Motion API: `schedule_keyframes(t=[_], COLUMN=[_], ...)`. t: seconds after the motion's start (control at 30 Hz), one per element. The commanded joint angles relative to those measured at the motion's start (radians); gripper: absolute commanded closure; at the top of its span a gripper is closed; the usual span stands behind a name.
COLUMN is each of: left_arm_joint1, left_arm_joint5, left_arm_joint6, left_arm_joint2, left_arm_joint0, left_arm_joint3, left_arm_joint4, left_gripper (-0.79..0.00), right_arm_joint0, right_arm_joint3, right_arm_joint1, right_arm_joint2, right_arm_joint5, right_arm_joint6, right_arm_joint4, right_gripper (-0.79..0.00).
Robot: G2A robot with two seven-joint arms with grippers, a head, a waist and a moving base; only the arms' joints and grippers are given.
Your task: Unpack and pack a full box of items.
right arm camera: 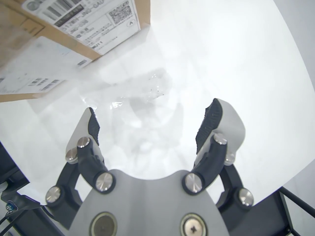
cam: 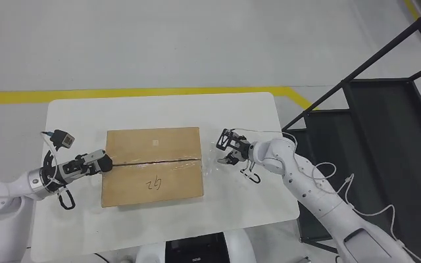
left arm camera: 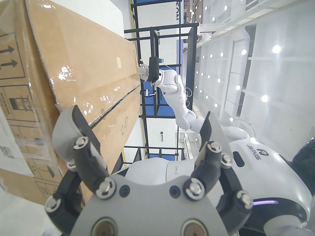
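Note:
A closed cardboard box [cam: 152, 166] lies mid-table, with clear tape along its centre seam [cam: 158, 162]. My left gripper [cam: 105, 162] is at the box's left end, level with the seam. In the left wrist view this gripper [left arm camera: 142, 114] is open, and one finger [left arm camera: 81, 124] rests at the box's [left arm camera: 81, 62] top edge beside the seam. My right gripper [cam: 227, 148] hovers open just off the box's right end. In the right wrist view it [right arm camera: 152, 106] hangs over a loose, crumpled strip of clear tape [right arm camera: 137, 92] on the table, below the box's labelled side [right arm camera: 81, 18].
The white table [cam: 243, 112] has bare surface behind, in front of and to the right of the box. A black metal rack [cam: 375, 131] stands close off the table's right edge. The right arm's gripper [left arm camera: 147, 71] shows past the box's far end in the left wrist view.

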Motion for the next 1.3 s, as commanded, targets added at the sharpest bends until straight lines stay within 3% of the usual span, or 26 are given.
schedule_keyframes(t=[0.0,0.4,0.6,0.7,0.87,0.9,0.93,0.97,1.27], left_arm_joint1=[0.000,0.000,0.000,0.000,0.000,0.000,0.000,0.000,0.000], left_arm_joint5=[0.000,0.000,0.000,0.000,0.000,0.000,0.000,0.000,0.000], left_arm_joint6=[0.000,0.000,0.000,0.000,0.000,0.000,0.000,0.000,0.000], left_arm_joint2=[0.000,0.000,0.000,0.000,0.000,0.000,0.000,0.000,0.000], left_arm_joint0=[0.000,0.000,0.000,0.000,0.000,0.000,0.000,0.000,0.000], left_arm_joint3=[0.000,0.000,0.000,0.000,0.000,0.000,0.000,0.000,0.000], left_arm_joint4=[0.000,0.000,0.000,0.000,0.000,0.000,0.000,0.000,0.000], left_gripper=[-0.785,-0.785,-0.785,-0.785,-0.785,-0.785,-0.785,-0.785,-0.785], right_arm_joint0=[0.044,0.194,0.208,0.211,0.215,0.214,0.214,0.213,0.176], right_arm_joint3=[0.052,0.260,0.290,0.297,0.301,0.302,0.302,0.303,0.250], right_arm_joint1=[-0.014,-0.094,-0.116,-0.124,-0.137,-0.138,-0.140,-0.141,-0.125], right_arm_joint2=[-0.033,-0.188,-0.219,-0.232,-0.250,-0.252,-0.253,-0.253,-0.187], right_arm_joint5=[0.002,0.046,0.086,0.101,0.134,0.140,0.145,0.150,0.169], right_arm_joint6=[0.000,-0.011,-0.013,-0.003,0.023,0.027,0.030,0.032,-0.004], right_arm_joint4=[0.002,-0.034,-0.059,-0.072,-0.107,-0.113,-0.118,-0.122,-0.137], right_gripper=[-0.751,-0.529,-0.536,-0.499,-0.262,-0.117,-0.022,0.000,0.000])
